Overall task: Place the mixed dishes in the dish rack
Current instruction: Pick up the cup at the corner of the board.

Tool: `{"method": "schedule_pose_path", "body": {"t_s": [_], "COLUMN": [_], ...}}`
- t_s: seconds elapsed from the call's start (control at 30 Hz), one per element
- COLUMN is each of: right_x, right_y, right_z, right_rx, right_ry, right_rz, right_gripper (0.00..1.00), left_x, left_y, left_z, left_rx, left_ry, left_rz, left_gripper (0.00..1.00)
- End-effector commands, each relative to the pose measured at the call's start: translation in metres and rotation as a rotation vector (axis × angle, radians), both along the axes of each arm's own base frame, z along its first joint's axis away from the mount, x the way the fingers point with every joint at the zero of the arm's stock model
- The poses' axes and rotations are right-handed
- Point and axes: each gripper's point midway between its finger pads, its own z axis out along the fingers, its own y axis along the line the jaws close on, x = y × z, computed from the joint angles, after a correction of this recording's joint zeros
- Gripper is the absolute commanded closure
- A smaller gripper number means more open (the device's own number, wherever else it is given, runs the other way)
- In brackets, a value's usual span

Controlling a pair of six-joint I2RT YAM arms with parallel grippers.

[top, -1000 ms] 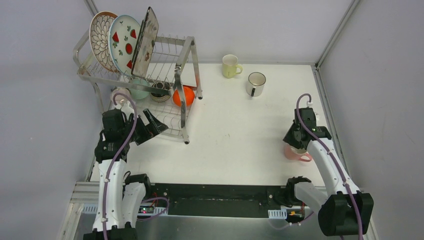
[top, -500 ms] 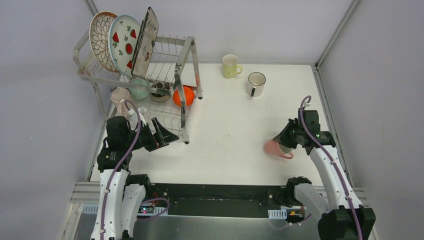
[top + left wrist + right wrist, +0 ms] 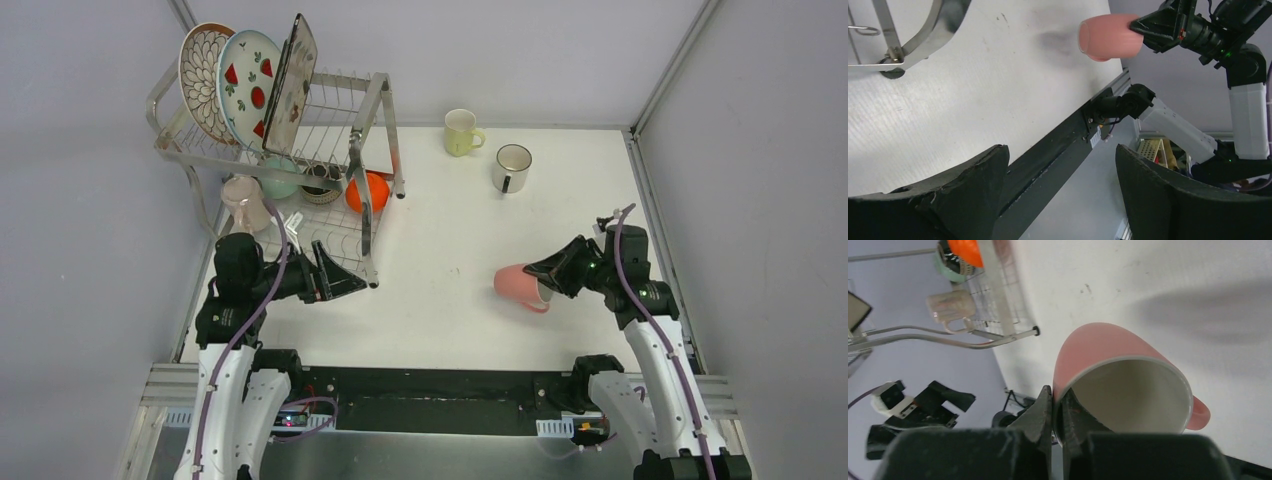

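My right gripper [image 3: 550,272] is shut on the rim of the pink mug [image 3: 518,287], one finger inside and one outside [image 3: 1057,392]. It holds the mug [image 3: 1118,367] tilted on its side above the table's middle right, and the mug also shows in the left wrist view [image 3: 1108,37]. My left gripper [image 3: 335,272] is open and empty [image 3: 1063,155] beside the front foot of the silver dish rack [image 3: 372,120]. Three plates [image 3: 250,85] stand in the rack's upper tier. The mint [image 3: 280,180], brown [image 3: 320,185] and orange [image 3: 372,192] bowls and a pale lilac mug [image 3: 245,203] sit on the lower tier.
A yellow mug [image 3: 462,131] and a white mug [image 3: 511,167] stand on the table at the back, right of the rack. The rack's leg [image 3: 898,50] is close to my left gripper. The black base bar [image 3: 420,400] runs along the near edge.
My right gripper has lifted the pink mug from the right side, carried it left toward the middle and tipped it sideways. My left gripper has drawn back from the rack and swung right.
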Motion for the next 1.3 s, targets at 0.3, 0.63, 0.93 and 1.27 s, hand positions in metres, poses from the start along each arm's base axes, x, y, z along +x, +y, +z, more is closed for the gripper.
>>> {"method": "schedule_pose_path", "body": {"t_s": [0.3, 0.63, 0.93, 1.27], "right_x": [0.003, 0.005, -0.005, -0.021], "right_y": [0.040, 0.056, 0.056, 0.053], "right_z": [0.078, 0.101, 0.150, 0.191], "right_rx": [0.344, 0.632, 0.873, 0.986], "right_ry": [-0.154, -0.113, -0.150, -0.209], "right_rz": [0.067, 0.027, 0.033, 0.083], "right_gripper": [1.00, 1.00, 1.00, 1.00], "left_x": [-0.001, -0.014, -0.015, -0.011], "left_y": [-0.037, -0.098, -0.130, -0.175], "left_z": [0.009, 0.013, 0.043, 0.081], "left_rx": [-0.102, -0.074, -0.113, -0.196], "left_ry": [-0.143, -0.250, -0.424, -0.589], "left_rz": [-0.122, -0.278, -0.312, -0.324], "left_gripper": [0.22, 0.23, 0.22, 0.20]}}
